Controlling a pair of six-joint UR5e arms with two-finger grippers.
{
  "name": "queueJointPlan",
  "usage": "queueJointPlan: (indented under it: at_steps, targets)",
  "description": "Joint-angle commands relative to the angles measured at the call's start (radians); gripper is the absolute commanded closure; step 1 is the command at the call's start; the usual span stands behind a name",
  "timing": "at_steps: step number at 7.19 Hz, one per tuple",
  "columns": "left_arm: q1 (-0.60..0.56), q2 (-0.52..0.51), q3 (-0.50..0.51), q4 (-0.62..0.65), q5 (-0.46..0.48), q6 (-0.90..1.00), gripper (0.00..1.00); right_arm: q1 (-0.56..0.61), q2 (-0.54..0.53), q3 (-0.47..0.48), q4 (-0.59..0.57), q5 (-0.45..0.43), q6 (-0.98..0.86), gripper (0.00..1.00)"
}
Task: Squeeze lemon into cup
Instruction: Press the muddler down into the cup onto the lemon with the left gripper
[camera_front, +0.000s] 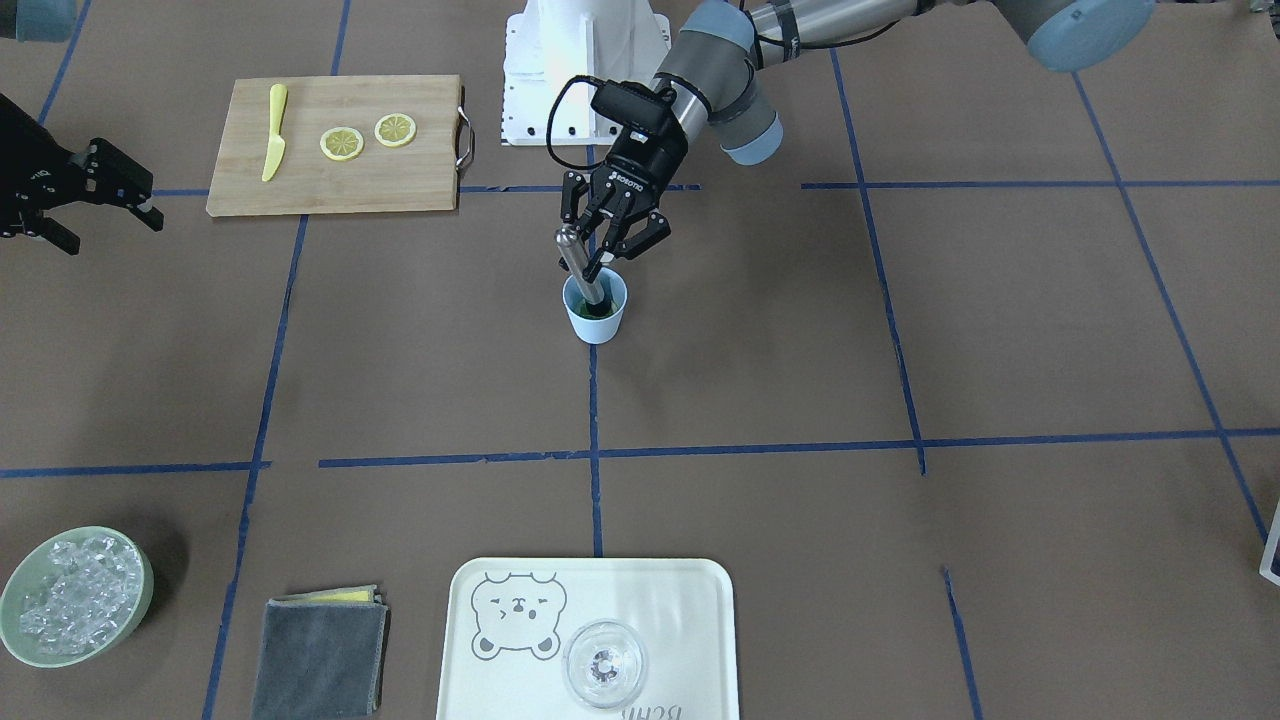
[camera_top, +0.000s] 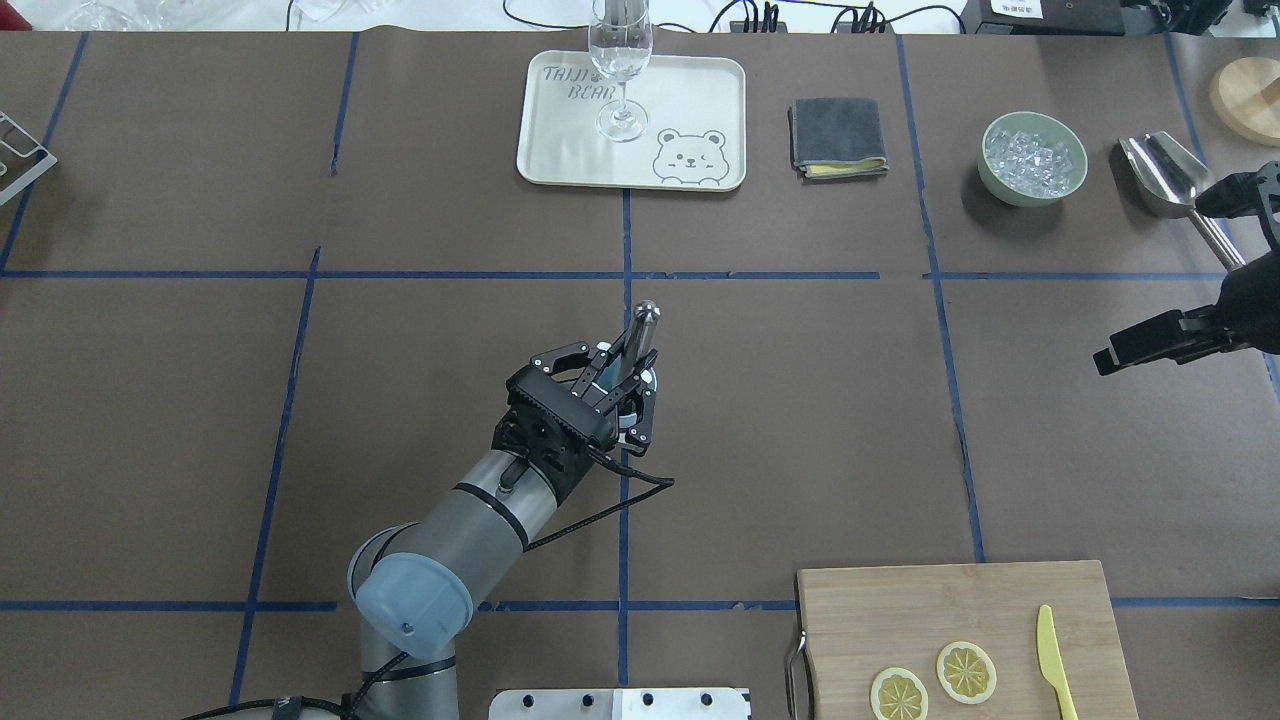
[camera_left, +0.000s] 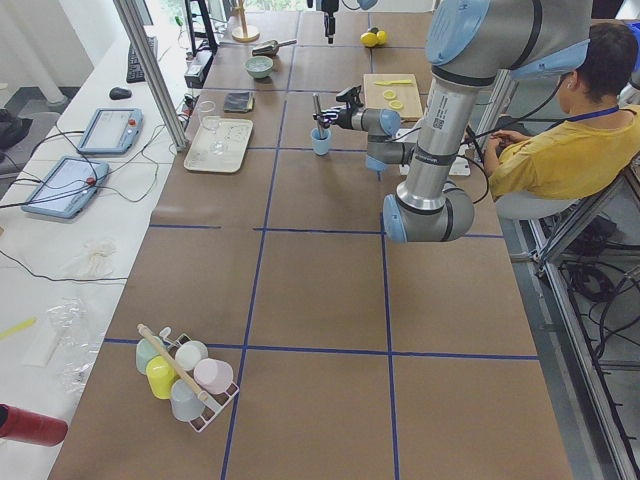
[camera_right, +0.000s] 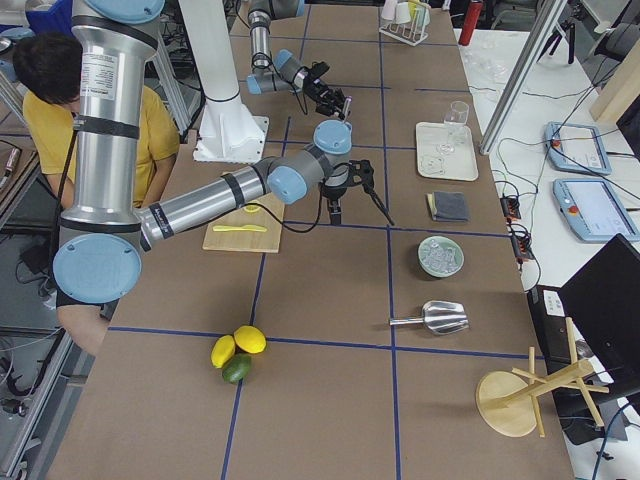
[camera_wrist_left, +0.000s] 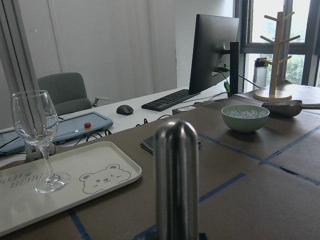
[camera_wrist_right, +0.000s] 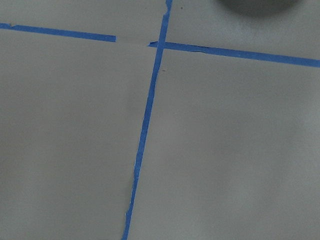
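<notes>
The light-blue cup stands at the table's middle, dark green inside. A metal muddler leans in it; its rounded top stands in the middle of the left wrist view. My left gripper hovers just above the cup with its jaws closed on the muddler; in the overhead view it hides most of the cup. Two lemon slices lie on the wooden cutting board; a third is not visible. My right gripper is open and empty, far from the cup.
A yellow knife lies on the board beside the slices. A tray with a clear glass, a grey cloth and a green bowl of ice stand along the far side. A metal scoop lies near the right gripper.
</notes>
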Motion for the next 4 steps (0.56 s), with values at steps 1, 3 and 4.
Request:
queueJointPlan:
  at_steps: [1,3,4]
  targets:
    - [0.000,-0.001,-0.010,0.001,-0.003,0.000,1.00,0.001,0.002,0.002,0.000,0.000,0.000,0.00]
    - [-0.003,-0.001,-0.158,0.011,-0.011,0.006,1.00,0.014,0.002,0.002,0.000,0.024,0.000,0.00]
    - [-0.011,0.007,-0.208,0.019,-0.023,0.009,1.00,0.023,0.002,0.002,0.000,0.032,0.000,0.00]
